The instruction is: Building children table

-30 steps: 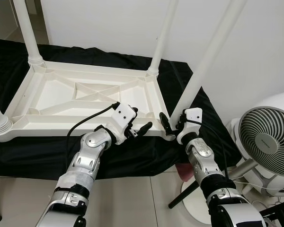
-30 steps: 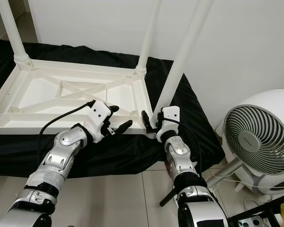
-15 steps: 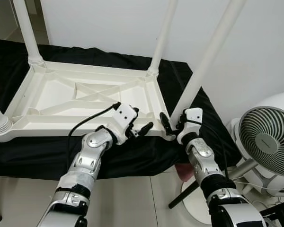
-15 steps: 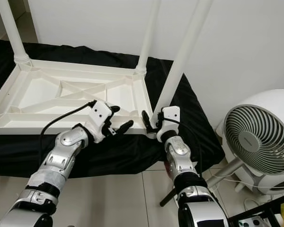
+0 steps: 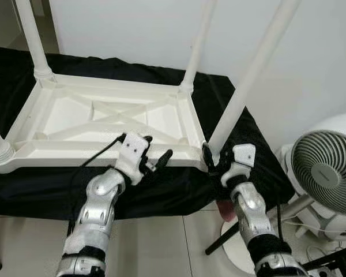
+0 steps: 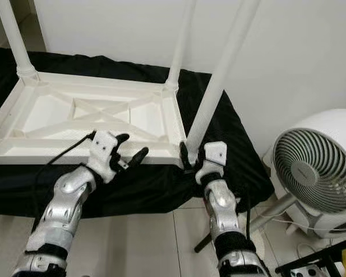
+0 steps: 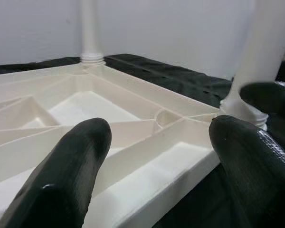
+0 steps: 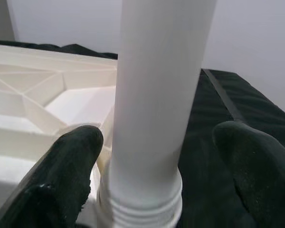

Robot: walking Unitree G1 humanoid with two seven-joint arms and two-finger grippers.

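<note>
A white plastic children's table (image 5: pixel 112 118) lies upside down on a black cloth (image 5: pixel 161 190), its legs pointing up. The near right leg (image 5: pixel 248 75) rises from the front right corner. My right gripper (image 5: pixel 214 160) is open at the base of that leg, and in the right wrist view the leg (image 8: pixel 154 95) stands between the two black fingers (image 8: pixel 69 166). My left gripper (image 5: pixel 157 148) is open just above the table's front rim (image 7: pixel 147 190), left of that corner, holding nothing.
A white pedestal fan (image 5: pixel 326 173) stands close on the right, its base on the tiled floor (image 5: pixel 161 242). A white wall runs behind the table. The far left leg (image 5: pixel 32 34) and far right leg (image 5: pixel 196 46) stand upright.
The left gripper has slid left along the front rim and nearer to me. The right wrist has shifted slightly to the right, its fingers still at the leg's base.
</note>
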